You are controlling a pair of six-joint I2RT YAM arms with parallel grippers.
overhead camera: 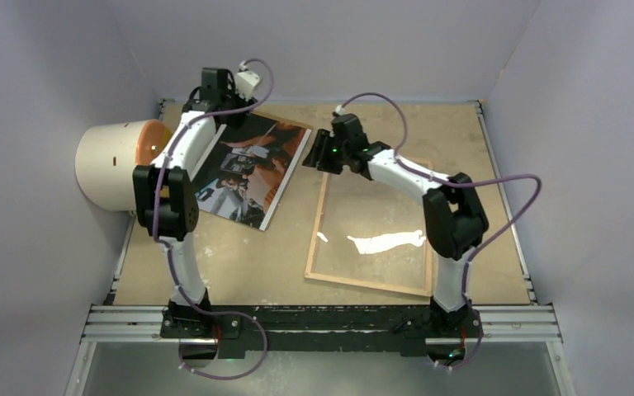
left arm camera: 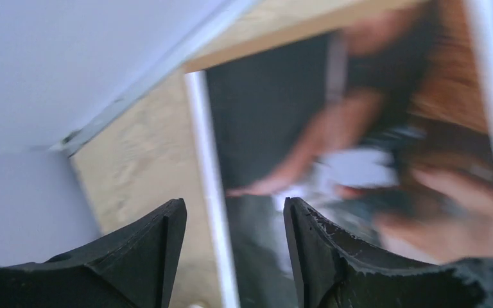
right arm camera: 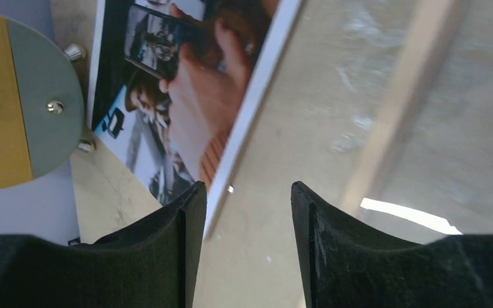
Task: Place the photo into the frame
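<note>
Photo (overhead camera: 248, 169) lay face up on the table (overhead camera: 215, 264), left of centre, turned at an angle. Frame (overhead camera: 367, 285) lay flat just right of it, not touching, with glare on its glass. Left gripper (left arm camera: 234, 212) was over the photo's far end, jaws moderately open and holding nothing; the photo's white border showed in the gap between them, contact couldn't be told. Right gripper (right arm camera: 248, 192) was at the frame's far left corner, jaws parted about the same, empty, bare table between them. Cream drum (overhead camera: 120, 165) sat on its side at the table's left edge, beside the photo
</note>
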